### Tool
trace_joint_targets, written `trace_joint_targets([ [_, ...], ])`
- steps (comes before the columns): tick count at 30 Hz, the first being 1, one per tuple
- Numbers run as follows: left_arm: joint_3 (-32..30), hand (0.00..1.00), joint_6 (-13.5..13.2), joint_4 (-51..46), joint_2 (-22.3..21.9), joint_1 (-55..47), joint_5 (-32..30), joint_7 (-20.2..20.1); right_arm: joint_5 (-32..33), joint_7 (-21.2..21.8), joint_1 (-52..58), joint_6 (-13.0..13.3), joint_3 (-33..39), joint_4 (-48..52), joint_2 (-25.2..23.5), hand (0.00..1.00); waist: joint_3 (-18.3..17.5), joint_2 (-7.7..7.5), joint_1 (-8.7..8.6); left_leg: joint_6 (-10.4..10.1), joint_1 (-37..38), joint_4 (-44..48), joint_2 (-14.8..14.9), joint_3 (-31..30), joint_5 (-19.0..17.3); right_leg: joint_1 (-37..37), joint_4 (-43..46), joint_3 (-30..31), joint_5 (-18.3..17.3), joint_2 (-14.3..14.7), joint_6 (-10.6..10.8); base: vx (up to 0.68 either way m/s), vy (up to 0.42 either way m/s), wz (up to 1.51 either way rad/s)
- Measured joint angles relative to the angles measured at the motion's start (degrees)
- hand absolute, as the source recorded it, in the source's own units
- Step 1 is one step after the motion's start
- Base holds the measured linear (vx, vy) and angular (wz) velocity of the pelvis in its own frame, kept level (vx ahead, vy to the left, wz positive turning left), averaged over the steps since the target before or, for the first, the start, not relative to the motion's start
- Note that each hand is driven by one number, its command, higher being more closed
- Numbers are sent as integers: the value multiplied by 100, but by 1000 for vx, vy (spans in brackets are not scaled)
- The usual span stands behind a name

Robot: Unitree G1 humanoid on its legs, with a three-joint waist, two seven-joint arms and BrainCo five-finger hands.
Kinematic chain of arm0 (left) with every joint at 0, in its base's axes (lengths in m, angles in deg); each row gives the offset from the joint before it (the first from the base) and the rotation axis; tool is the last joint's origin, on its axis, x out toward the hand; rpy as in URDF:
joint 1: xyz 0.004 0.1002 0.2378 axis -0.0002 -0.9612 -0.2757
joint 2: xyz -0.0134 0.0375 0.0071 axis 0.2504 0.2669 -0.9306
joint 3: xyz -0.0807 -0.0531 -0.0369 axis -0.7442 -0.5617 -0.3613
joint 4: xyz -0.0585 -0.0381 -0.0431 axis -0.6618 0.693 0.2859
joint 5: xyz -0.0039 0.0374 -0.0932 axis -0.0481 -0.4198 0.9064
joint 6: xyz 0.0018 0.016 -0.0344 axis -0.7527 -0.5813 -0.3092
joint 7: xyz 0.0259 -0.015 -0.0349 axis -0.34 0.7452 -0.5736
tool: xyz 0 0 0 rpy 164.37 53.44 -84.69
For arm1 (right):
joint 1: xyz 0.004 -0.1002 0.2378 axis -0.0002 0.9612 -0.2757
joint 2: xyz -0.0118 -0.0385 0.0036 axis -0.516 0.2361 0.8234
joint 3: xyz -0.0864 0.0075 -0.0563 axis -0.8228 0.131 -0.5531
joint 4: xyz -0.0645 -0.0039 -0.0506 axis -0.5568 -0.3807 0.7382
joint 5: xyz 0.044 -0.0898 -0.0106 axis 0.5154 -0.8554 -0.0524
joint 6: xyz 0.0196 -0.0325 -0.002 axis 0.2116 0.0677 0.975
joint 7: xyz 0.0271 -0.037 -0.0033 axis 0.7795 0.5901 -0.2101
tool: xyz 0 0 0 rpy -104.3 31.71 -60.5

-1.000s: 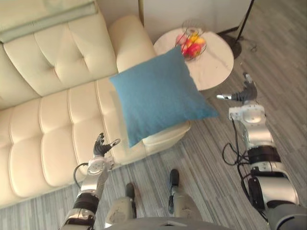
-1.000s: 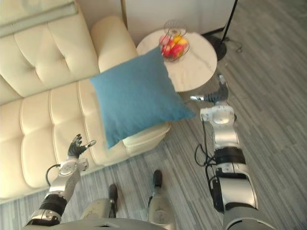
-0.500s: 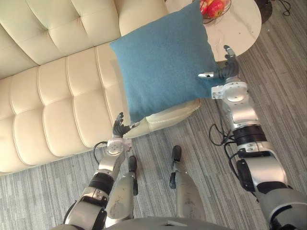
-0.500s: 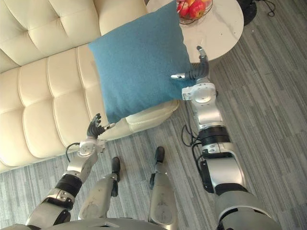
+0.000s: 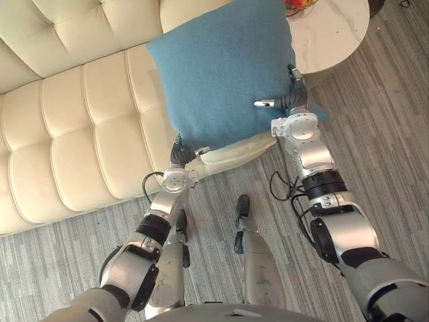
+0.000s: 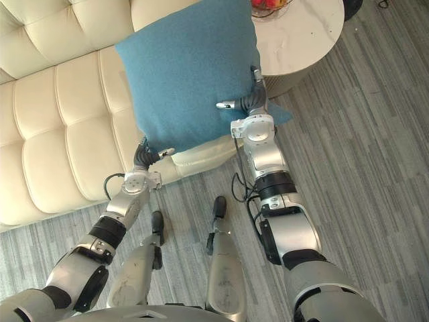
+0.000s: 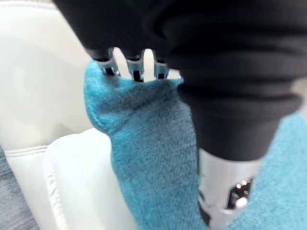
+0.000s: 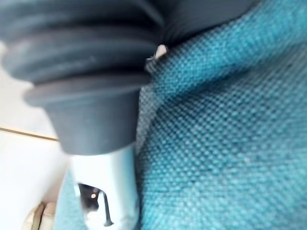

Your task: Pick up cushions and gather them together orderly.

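**Both hands now on the cushion, grasp not confirmed**

The head camera has tilted down, so ignore the frame shift. The cream sofa [image 5: 80, 127] itself has not moved. The blue cushion [image 5: 221, 74] also sits where it was, propped at the sofa's end with its lower edge on the seat, and the round worktop [image 5: 335, 33] is just beyond it.

A second ago both hands were already close to the cushion; now both touch it. My read is that the reach is done and the lift has not started.

- **Right robot hand** [image 5: 289, 100]: with the thumb across the cushion's front face and the fingers curled around its right edge. The cloth is between thumb and fingers.
- **Left robot hand** [image 5: 179, 154]: at the lower-left corner and against the cloth in its wrist view. I cannot tell whether it has closed on it.
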Motion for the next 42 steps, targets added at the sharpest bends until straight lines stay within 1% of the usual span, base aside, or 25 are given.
trace_joint_targets([
  [2, -3, 100, 44, 8, 3, 87, -2, 12, 99, 0, 0, 1, -19, 13, -20, 100, 0, 0, 1, 0, 9, 0, 4, 24, 0, 0, -2, 15, 0, 3, 0, 35, -16, -5],
  [3, -7, 100, 73, 8, 6, 153, -2, 39, 254, 0, 0, 1, -50, 73, -23, 100, 0, 0, -4, -4, 9, -5, 7, 32, -4, -4, -5, 22, 0, 6, 0, 19, -13, -4],
  [5, -12, 100, 87, 9, 16, 199, -2, 66, 272, 0, 0, 1, -59, 147, -27, 100, 0, 0, -4, -10, 6, -7, 15, 45, -9, -11, -5, 26, 0, 11, 0, 0, 0, 0],
  [7, -84, 100, 90, 9, 44, 260, -2, 117, 447, 0, -1, 12, -83, 219, -27, 100, 0, 0, -4, -39, 7, -7, 39, 71, -29, -12, -5, 25, 0, 23, 0, 0, 0, 0],
  [11, -213, 100, 92, 9, 201, 410, -1, 139, 753, 0, 0, 143, -93, 237, -26, 100, 0, 0, -5, -27, 18, -14, 74, 142, 0, -13, -6, 22, 0, 39, 0, 0, 0, 0],
  [13, -215, 100, 92, 8, 255, 517, -1, 142, 905, 0, 12, 158, -95, 378, -27, 100, 0, 0, -7, -47, 32, -15, 73, 150, 31, -13, -8, 22, 0, 38, 0, 21, -8, 1],
  [16, -218, 100, 92, -1, 277, 612, -1, 149, 941, 1, 15, 224, -101, 453, -29, 100, -1, -1, 3, -71, 84, -87, 73, 153, 89, 1, -10, 9, 0, 38, 0, 37, -17, 2],
  [18, -218, 100, 92, -36, 316, 690, 0, 160, 1088, 2, 16, 283, -103, 455, -30, 100, -1, -2, 0, -84, 108, -105, 78, 154, 135, 7, -11, -26, 0, 38, -1, 37, -26, 8],
  [20, -218, 100, 92, -125, 356, 711, 1, 166, 1131, 5, 51, 289, -105, 466, -50, 100, -1, -2, 8, -90, 108, -106, 83, 154, 156, 12, -8, -37, 0, 40, -2, 10, -20, 5],
  [23, -221, 100, 91, -320, 367, 711, 1, 231, 1158, 5, 329, 306, -103, 835, -60, 100, -2, -3, 46, -98, 124, -107, 83, 152, 169, 29, 2, -38, 0, 41, -2, 0, 0, 0],
  [27, -222, 100, 92, -399, 373, 682, 1, 270, 1330, 5, 653, 359, -98, 916, -146, 100, -3, -7, 64, -98, 249, -121, 83, 139, 168, 171, -2, -55, -6, 40, -9, 0, 0, 0],
  [29, -223, 100, 92, -586, 379, 618, -3, 277, 1370, 0, 865, 365, -81, 1125, -205, 100, -1, -20, 76, -95, 301, -183, 84, 137, 169, 243, -13, -64, -13, 42, -10, 0, 0, 0],
  [31, -224, 100, 92, -1078, 449, 419, -58, 328, 1365, -84, 1222, 388, -38, 1648, -373, 100, -4, -40, 74, -86, 330, -205, 95, 137, 161, 283, -20, -79, -22, 48, -12, 0, 0, 0],
  [32, -224, 100, 92, -1169, 464, 366, -101, 335, 1365, -109, 1321, 389, -22, 1750, -434, 100, -3, -41, 78, -85, 359, -205, 101, 137, 162, 312, -27, -84, -24, 52, -13, 44, -8, 1],
  [33, -231, 100, 92, -1351, 496, 206, -128, 343, 1366, -132, 1574, 412, 30, 1898, -632, 100, -3, -44, 92, -83, 485, -213, 121, 136, 159, 436, -25, -101, -61, 70, -24, 66, -14, 1],
  [36, -266, 100, 91, -1631, 497, 21, -131, 379, 1367, -235, 1853, 439, 40, 2152, -850, 100, -19, -72, 110, -84, 605, -239, 149, 135, 152, 552, -21, -129, -102, 96, -32, 67, -16, 2],
  [37, -319, 100, 91, -1881, 496, -121, -136, 382, 1367, -252, 1987, 499, 43, 2302, -977, 100, -42, -114, 107, -86, 613, -246, 160, 107, 153, 575, -19, -172, -118, 106, -44, 35, -8, 5],
  [39, -389, 100, 90, -2162, 471, -315, -138, 382, 1367, -254, 2158, 509, 45, 2517, -1077, 100, -58, -139, 103, -87, 650, -253, 161, 73, 152, 613, -12, -213, -141, 112, -51, 51, -7, 8],
  [42, -398, 100, 91, -2685, 468, -771, -409, 382, 1299, -255, 2527, 508, 45, 2900, -1317, 100, -153, -184, 112, -101, 808, -297, 156, 62, 160, 662, 115, -221, -247, 103, -56, 73, -8, 5],
])
